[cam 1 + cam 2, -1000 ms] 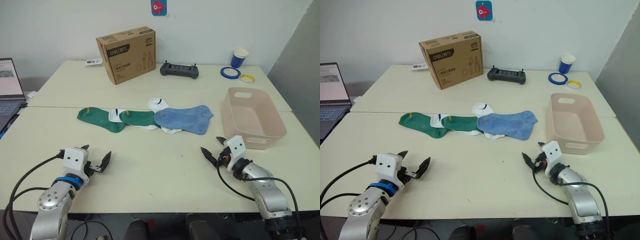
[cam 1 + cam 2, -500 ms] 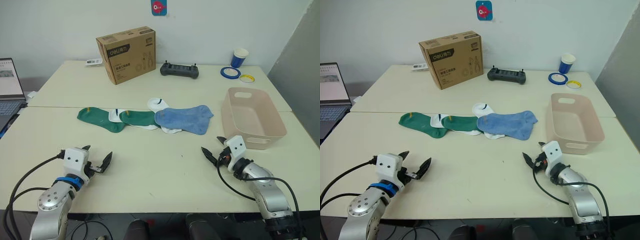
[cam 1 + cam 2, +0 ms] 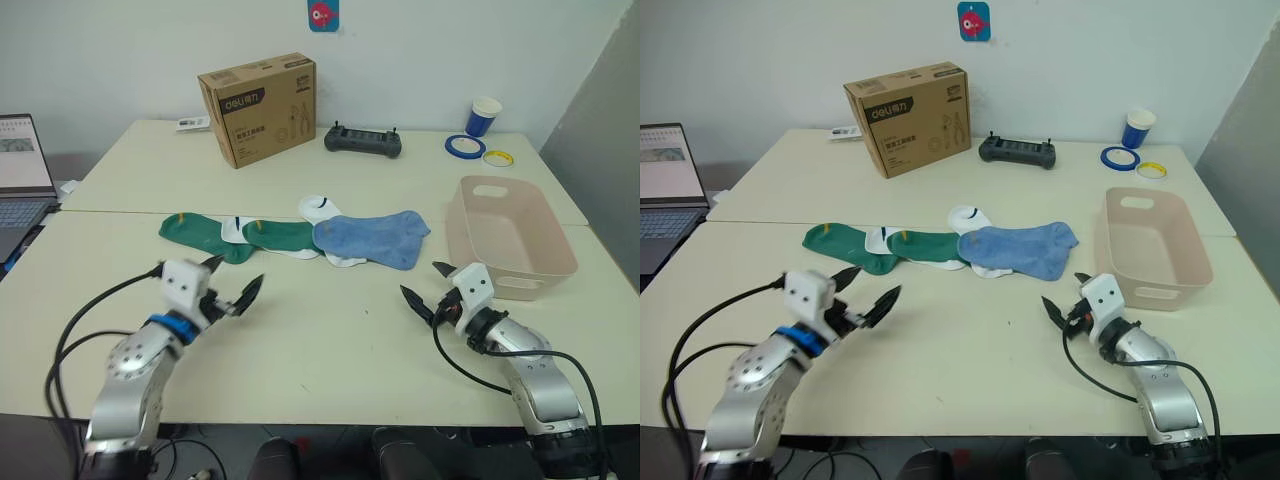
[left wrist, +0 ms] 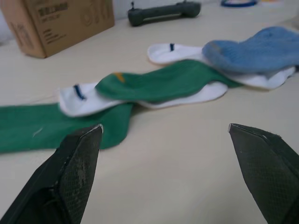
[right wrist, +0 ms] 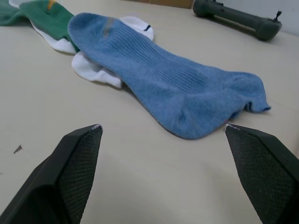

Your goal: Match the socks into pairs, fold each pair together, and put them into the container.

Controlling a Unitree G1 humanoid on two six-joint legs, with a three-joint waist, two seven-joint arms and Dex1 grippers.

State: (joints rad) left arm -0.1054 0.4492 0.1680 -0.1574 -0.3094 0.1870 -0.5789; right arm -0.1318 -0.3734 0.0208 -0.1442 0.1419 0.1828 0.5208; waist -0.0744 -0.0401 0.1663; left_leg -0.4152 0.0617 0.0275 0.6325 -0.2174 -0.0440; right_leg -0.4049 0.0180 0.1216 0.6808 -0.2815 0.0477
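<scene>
The socks lie in an overlapping row across the middle of the table: a dark green sock (image 3: 195,232) at the left, a second green one (image 3: 280,236), white socks (image 3: 320,207) under and between them, and a light blue sock (image 3: 375,238) at the right. The container (image 3: 457,235), a pale pinkish-beige tub, stands empty on the right. My left gripper (image 3: 236,275) is open just short of the left green sock (image 4: 46,126). My right gripper (image 3: 424,282) is open in front of the blue sock (image 5: 173,84), beside the tub's near corner. Neither holds anything.
At the back of the table stand a brown cardboard box (image 3: 257,108), a dark controller (image 3: 363,140), a blue cup (image 3: 484,115) and tape rolls (image 3: 464,146). A laptop (image 3: 25,170) sits at the far left edge. Bare tabletop lies between my grippers.
My left arm has moved forward and to the right, bringing its open gripper close to the green socks. The right gripper has barely moved. The socks lie as before.
</scene>
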